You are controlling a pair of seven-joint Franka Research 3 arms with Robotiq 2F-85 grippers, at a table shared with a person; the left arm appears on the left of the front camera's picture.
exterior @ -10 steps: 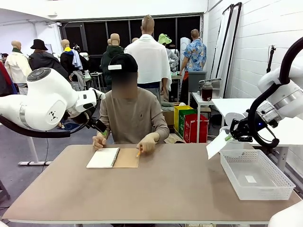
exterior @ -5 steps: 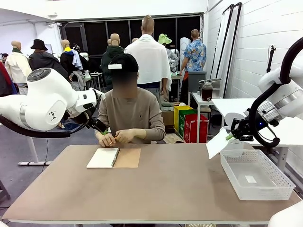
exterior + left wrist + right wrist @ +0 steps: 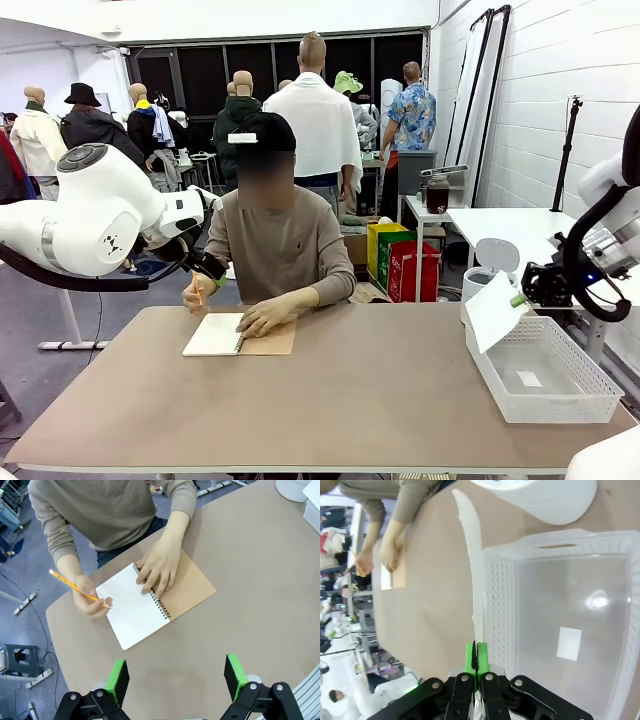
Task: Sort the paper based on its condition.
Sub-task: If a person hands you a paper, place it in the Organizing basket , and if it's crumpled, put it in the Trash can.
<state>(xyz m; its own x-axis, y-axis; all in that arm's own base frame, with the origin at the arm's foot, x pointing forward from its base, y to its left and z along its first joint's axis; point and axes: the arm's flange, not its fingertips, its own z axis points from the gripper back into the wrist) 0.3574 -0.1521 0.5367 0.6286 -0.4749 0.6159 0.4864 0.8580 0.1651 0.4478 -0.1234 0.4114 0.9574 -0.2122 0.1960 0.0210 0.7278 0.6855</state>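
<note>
Tan surface point(image 3: 350, 410): sorting in hand

The paper point(image 3: 494, 312) is held clamped edge-on in the right pincer point(image 3: 520, 298), above the rim of the white basket point(image 3: 545, 408), presumably for dropping inside. The left pincer point(image 3: 176, 677) is kept apart over the notebook point(image 3: 145, 605), seemingly awaiting the next sheet.

Matt table point(image 3: 350, 400), perforated plastic basket point(image 3: 545, 405), thin paper point(image 3: 495, 312)

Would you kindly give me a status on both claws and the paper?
Right claw shut on paper sheet, at basket rim. Left claw open, empty, above table. Person's hand on notebook, far from basket.
</note>
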